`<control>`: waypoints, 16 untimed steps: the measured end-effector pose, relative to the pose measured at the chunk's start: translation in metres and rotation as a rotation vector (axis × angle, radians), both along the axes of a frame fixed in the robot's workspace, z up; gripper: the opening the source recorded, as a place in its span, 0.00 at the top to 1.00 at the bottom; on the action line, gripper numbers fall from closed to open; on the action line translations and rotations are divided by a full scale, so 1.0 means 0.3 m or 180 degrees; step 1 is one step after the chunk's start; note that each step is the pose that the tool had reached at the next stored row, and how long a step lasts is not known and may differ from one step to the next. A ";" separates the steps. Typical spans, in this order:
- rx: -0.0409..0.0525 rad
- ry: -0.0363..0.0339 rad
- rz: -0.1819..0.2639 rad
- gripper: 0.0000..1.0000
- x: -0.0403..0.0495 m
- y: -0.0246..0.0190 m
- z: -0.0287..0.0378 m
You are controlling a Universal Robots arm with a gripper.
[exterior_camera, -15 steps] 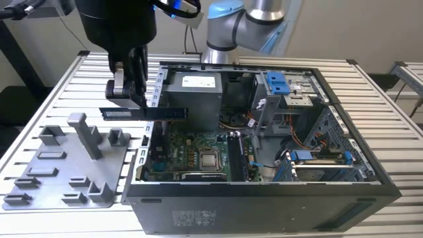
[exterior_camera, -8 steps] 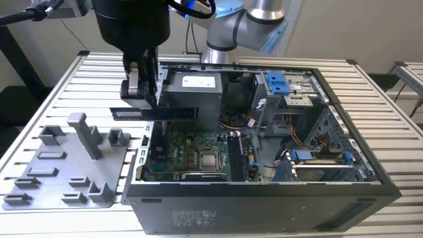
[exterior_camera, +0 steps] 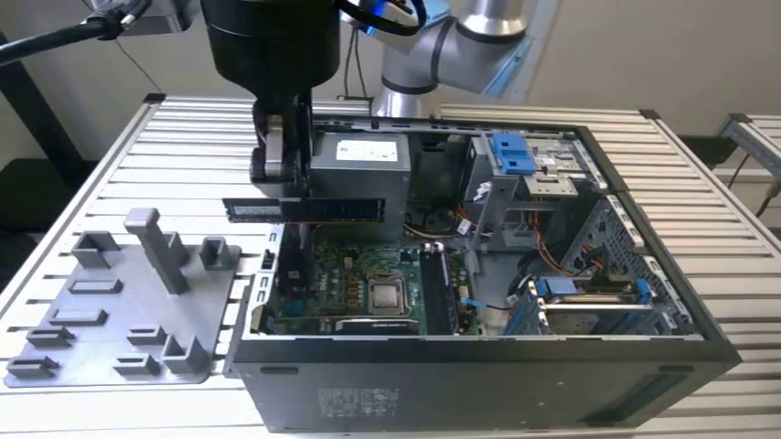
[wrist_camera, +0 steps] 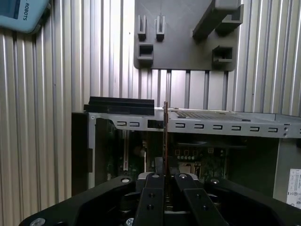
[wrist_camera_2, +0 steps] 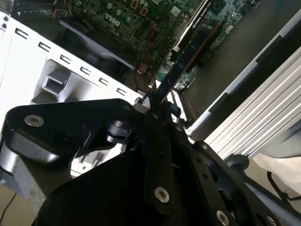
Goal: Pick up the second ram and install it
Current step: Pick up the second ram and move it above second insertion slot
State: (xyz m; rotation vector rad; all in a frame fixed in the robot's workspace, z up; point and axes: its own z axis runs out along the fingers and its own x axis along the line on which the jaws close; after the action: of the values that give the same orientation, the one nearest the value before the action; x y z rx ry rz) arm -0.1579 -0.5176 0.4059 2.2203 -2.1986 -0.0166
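Hovering over the open computer case (exterior_camera: 488, 384), close to its wall on the exterior view's left, with the grey tray (exterior_camera: 110, 311) further left on the table. Poised above the green motherboard (exterior_camera: 366, 274), clear of it. Between the closed fingers of the gripper (exterior_camera: 291, 197), pinched near its middle and held level: the second ram (exterior_camera: 329, 208). Likely risks: clipping the near case wall on descent; seating skewed or crooked through slight misalignment; stressing the motherboard by pressing regardless.
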 end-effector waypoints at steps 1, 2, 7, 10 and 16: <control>0.0000 0.0000 0.0000 0.86 0.007 0.000 0.000; 0.0000 0.0000 0.0000 0.86 0.013 0.000 0.000; 0.0000 0.0000 0.0000 0.86 0.048 0.000 0.000; 0.0000 0.0000 0.0000 0.86 0.068 0.000 0.000; 0.0000 0.0000 0.0000 0.86 0.110 0.000 0.000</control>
State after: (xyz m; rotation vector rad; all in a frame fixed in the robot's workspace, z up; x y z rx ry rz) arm -0.1249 -0.5176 0.4059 2.2203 -2.1985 -0.0167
